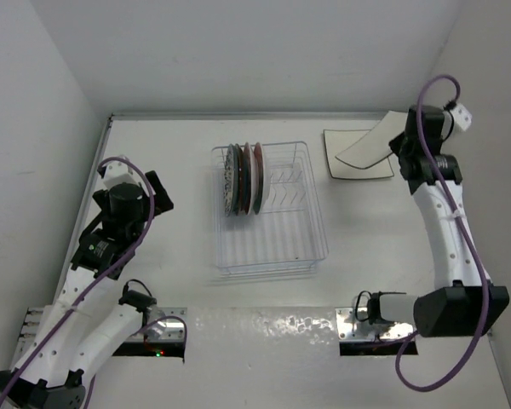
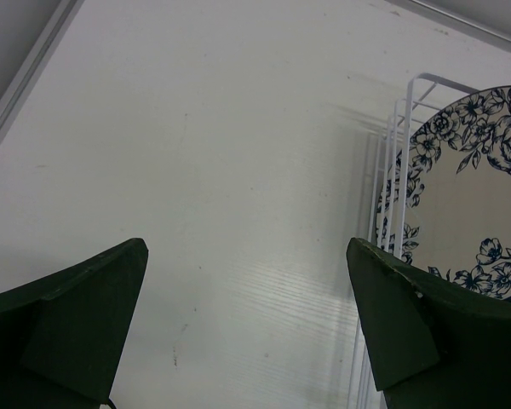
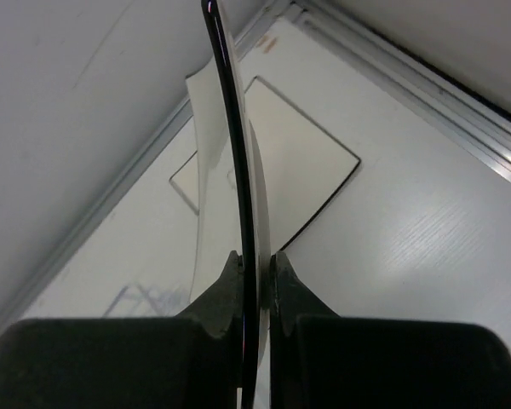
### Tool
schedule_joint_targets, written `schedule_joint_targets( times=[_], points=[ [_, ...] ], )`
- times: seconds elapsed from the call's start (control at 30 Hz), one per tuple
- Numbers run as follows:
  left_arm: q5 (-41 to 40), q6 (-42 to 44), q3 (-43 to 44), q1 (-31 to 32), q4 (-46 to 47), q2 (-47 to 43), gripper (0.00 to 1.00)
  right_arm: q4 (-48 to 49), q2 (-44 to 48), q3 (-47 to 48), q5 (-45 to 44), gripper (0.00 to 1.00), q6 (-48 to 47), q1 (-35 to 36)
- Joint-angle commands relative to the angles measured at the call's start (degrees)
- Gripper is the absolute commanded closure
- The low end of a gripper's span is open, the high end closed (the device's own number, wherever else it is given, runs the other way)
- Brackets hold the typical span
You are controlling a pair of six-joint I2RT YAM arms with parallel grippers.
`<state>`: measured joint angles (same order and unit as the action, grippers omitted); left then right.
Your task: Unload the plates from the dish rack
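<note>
step: stacking held square plate [image 1: 366, 146] on flat square plate [image 1: 368, 174], far right corner of table [image 1: 170, 145] | right gripper [image 3: 255, 271]: pinching held plate's edge | left gripper [image 2: 247, 256]: wide open, idle | dish rack [image 1: 311, 247]: several round plates [image 1: 243, 179] upright, far-left end | next: level, lower, release

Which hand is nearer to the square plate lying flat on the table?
Right. The right hand, shut on another square plate, is beside the flat plate; the left hand is beyond the dish rack.
</note>
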<state>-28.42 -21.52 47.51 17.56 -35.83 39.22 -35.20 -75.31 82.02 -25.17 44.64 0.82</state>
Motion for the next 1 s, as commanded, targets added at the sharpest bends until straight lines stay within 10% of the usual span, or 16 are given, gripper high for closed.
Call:
schedule_joint_targets(
  times=[0.0, 0.13, 0.47, 0.97],
  points=[
    [-0.4, -0.2, 0.0, -0.1, 1.5, -0.7, 0.00, 25.9, 4.1, -13.8, -4.4, 1.00, 19.0, -4.1],
    [-0.5, -0.2, 0.0, -0.1, 1.5, -0.3, 0.00, 46.0, 3.0, -28.1, -2.1, 1.00, 33.2, -7.5],
    [-0.4, -0.1, 0.0, -0.1, 1.6, 0.3, 0.00, 60.6, -0.9, -39.6, -4.2, 1.00, 37.4, -7.5],
    [-0.4, -0.1, 0.1, -0.1, 1.5, 1.1, 0.00, 58.5, -5.9, -48.4, -13.0, 0.93, 49.1, -1.3]
  ],
)
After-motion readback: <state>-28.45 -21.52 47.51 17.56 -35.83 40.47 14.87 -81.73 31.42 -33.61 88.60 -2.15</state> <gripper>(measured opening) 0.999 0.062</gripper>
